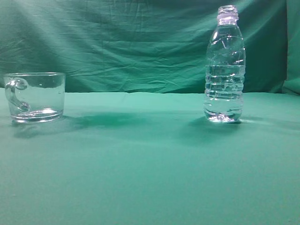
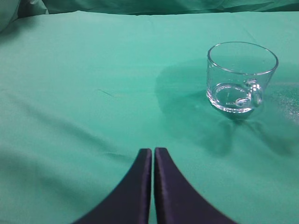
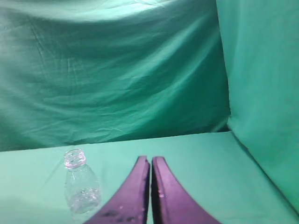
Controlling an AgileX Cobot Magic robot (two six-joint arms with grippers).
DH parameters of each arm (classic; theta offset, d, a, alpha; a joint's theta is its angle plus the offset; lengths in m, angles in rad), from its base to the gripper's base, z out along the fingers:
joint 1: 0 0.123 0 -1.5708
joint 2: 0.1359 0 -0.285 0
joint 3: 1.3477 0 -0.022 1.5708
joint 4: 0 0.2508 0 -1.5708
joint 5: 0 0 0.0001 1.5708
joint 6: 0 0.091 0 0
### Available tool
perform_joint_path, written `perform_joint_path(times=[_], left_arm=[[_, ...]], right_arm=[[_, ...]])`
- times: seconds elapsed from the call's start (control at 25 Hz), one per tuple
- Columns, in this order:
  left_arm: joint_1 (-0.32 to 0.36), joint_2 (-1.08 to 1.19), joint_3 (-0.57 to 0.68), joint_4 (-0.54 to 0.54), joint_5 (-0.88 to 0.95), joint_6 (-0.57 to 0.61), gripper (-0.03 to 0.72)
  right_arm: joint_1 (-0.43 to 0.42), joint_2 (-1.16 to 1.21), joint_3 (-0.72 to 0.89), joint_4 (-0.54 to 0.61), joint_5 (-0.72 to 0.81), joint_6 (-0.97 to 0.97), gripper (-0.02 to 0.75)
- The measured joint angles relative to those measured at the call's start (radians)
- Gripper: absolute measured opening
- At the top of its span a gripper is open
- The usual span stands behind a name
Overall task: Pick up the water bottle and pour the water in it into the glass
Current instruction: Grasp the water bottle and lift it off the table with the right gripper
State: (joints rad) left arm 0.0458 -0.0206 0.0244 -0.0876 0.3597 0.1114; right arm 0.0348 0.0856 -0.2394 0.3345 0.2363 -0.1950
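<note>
On the green cloth [image 1: 150,164] nothing was done yet: water bottle [image 1: 225,70] stood at 3 o'clock, glass mug [image 1: 35,97] empty at 9. We saw left gripper [image 2: 153,150] and right gripper [image 3: 150,158] closed, holding nothing.

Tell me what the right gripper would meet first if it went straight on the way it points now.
Probably nothing on the table. The right gripper is shut and points past the bottle, which stands to its left, toward the green backdrop. The backdrop would likely come first, though depth is hard to judge.
</note>
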Motion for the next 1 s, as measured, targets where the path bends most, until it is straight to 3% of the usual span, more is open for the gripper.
perform_joint_path(times=[0.28,0.72,0.76,0.8,1.0], left_arm=[[0.0,0.0,0.0,0.0,0.0,0.0,0.0],[0.0,0.0,0.0,0.0,0.0,0.0,0.0],[0.0,0.0,0.0,0.0,0.0,0.0,0.0],[0.0,0.0,0.0,0.0,0.0,0.0,0.0],[0.0,0.0,0.0,0.0,0.0,0.0,0.0]], right_arm=[[0.007,0.235,-0.113,0.044,0.023,-0.037,0.0],[0.221,0.521,-0.113,0.064,-0.175,-0.103,0.0],[0.229,0.544,-0.113,0.064,-0.201,-0.103,0.047],[0.236,0.572,-0.113,0.064,-0.23,-0.103,0.047],[0.279,0.719,-0.113,0.065,-0.346,-0.103,0.297]])
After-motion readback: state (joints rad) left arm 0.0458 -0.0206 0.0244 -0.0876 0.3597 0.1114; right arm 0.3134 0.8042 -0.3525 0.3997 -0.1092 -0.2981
